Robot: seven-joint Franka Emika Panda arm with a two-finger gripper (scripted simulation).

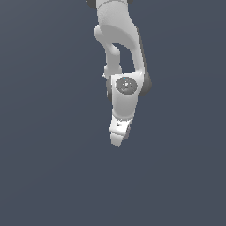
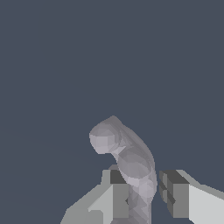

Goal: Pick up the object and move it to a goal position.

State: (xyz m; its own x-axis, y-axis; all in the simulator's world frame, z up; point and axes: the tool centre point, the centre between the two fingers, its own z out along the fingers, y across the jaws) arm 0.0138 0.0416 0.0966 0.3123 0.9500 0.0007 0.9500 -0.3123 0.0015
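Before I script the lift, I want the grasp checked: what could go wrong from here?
The small pale grey-lilac lumpy piece sits against one finger of the glossy white gripper, with a gap to the other, so closing may push it sideways. Its rounded surface could slip. The exterior view hides the piece behind the gripper.

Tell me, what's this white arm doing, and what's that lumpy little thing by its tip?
A simulated Franka Panda arm is working on picking up a small pale grey-lilac lumpy piece. In the wrist view, that piece sits between the two fingers of the end effector: one finger is right against it, while a gap shows beside the other. From these pictures I can tell that the grip has not closed. In the exterior view the end effector points downward and hides the piece.
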